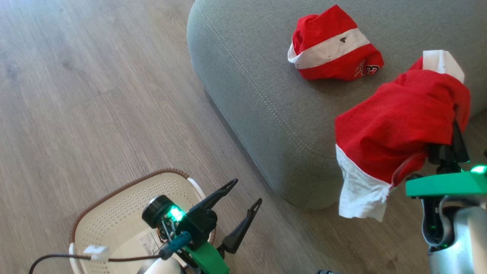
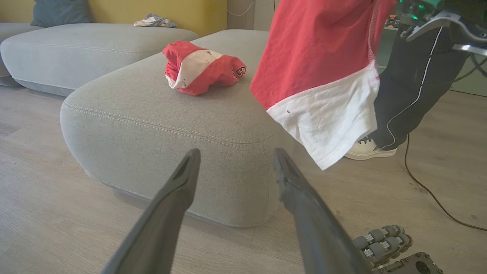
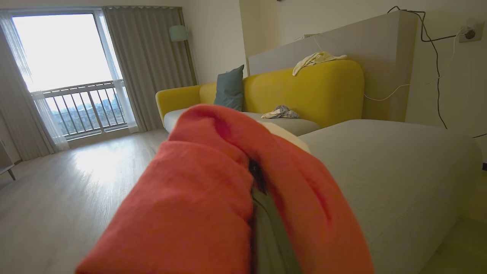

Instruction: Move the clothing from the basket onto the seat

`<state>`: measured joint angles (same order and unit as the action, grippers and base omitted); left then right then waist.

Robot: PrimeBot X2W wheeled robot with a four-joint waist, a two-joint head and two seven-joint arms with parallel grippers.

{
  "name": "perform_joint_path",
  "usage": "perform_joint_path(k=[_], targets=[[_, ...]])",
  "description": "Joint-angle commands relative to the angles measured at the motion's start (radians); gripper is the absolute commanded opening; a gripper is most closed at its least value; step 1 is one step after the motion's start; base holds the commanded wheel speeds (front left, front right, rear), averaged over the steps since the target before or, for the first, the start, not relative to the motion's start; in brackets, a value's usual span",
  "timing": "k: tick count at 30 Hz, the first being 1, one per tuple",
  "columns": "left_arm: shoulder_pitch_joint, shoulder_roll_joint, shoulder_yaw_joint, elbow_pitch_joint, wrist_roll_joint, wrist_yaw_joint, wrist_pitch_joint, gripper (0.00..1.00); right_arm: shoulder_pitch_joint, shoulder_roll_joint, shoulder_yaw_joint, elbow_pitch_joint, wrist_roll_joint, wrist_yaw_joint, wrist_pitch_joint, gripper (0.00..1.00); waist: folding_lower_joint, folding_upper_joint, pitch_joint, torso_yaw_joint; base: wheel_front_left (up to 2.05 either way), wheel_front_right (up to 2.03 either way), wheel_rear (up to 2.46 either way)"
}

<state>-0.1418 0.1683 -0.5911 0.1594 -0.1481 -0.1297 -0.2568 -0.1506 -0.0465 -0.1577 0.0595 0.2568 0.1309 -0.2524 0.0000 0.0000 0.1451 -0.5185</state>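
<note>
A: Edges, free room?
B: The seat (image 1: 266, 95) takes the upper right of the head view, rounded corner and stitch line facing the basket (image 1: 114, 217). Bare floor (image 1: 95, 95) lies wide on the left and between the two. The basket sits low left on the floor, near that corner but apart.
A: Clothing?
B: Two reds. The bunched garment (image 1: 335, 45) lies on the seat top, well in from the edge, white band up. The held garment (image 1: 395, 121) hangs by the seat's right front edge — white hem dangling over floor.
A: Claws?
B: The right gripper (image 3: 257, 179) is clamped shut, held garment wrapped around it. The left gripper (image 1: 247, 190) is spread wide, nothing between the fingers, just past the basket's right rim, pointing at the seat.
A: Hard bits?
B: Right fingers buried in cloth — just a dark sliver in the fold. Can't tell if the held garment touches the seat. Basket cut by the bottom edge, left arm in front of it. In the left wrist view a person's leg (image 2: 414, 87) and shoe (image 2: 367, 150) stand behind the hem, cut off up top. Lettering on the bunched garment is too small to read.
</note>
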Motion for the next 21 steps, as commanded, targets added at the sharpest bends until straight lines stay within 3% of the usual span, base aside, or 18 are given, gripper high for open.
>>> perform_joint_path(k=[1,11,21], targets=[[-0.036,0.006,0.023,-0.033,0.003,-0.001,-0.005,1.00,-0.010,-0.004,0.015,-0.040,0.017,0.000,-0.009,0.00,0.0000,0.0000,-0.001,0.001,0.00,0.00,0.00],[-0.039,0.037,0.014,-0.043,0.005,-0.001,-0.005,1.00,-0.096,-0.004,-0.042,-0.093,-0.009,0.000,-0.009,0.00,0.0000,0.0000,0.053,0.045,0.00,0.00,0.00],[-0.109,0.146,-0.035,-0.089,0.004,-0.001,-0.005,1.00,-0.319,-0.004,-0.176,-0.183,-0.079,0.000,-0.009,0.00,0.0000,0.0000,0.232,0.113,0.00,0.00,0.00]])
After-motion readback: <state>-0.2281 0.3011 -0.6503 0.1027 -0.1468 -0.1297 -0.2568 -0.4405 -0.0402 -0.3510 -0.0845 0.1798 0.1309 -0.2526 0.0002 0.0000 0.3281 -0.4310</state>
